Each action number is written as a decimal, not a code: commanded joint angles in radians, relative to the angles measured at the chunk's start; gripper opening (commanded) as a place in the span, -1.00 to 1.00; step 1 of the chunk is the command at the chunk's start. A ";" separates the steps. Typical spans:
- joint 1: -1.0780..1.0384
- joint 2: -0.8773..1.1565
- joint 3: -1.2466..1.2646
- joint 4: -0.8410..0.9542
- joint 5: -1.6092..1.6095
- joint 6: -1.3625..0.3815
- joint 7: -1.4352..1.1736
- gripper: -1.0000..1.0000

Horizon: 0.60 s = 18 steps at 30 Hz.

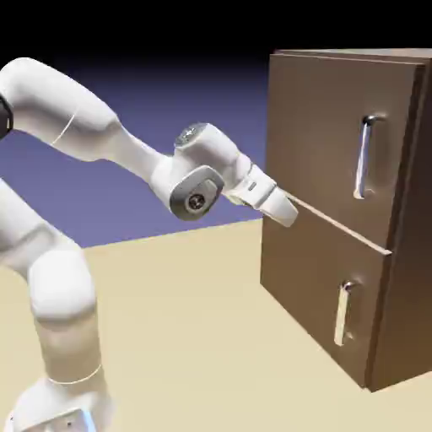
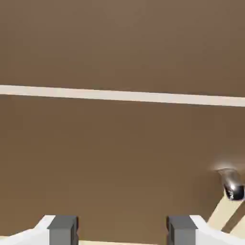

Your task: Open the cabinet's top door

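- Exterior view: cabinet (image 1: 337,211) stands on the tan bench (image 1: 194,329) at the view's right, dark-brown, w/ two front doors split by a pale seam.
- Top door (image 1: 325,143) is the taller upper panel; its long silver handle (image 1: 364,158) sits upright near the door's right edge. Door looks flush w/ the cabinet, i.e. closed.
- Lower door (image 1: 316,287) carries a shorter handle (image 1: 342,314).
- White arm (image 1: 93,135) reaches rightward; end effector (image 1: 285,211) is near the cabinet front at the seam, well left of the long handle. Contact can't be told.
- Hand view: brown wood fills the frame, pale seam (image 2: 122,95) running across.
- End effector (image 2: 122,229) fingers (image 2: 63,228) stand wide apart, holding nothing.
- A silver handle end (image 2: 232,185) shows at lower right.
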 commanded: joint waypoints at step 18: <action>0.268 -0.114 -0.305 0.148 -0.783 -0.028 0.566 0.00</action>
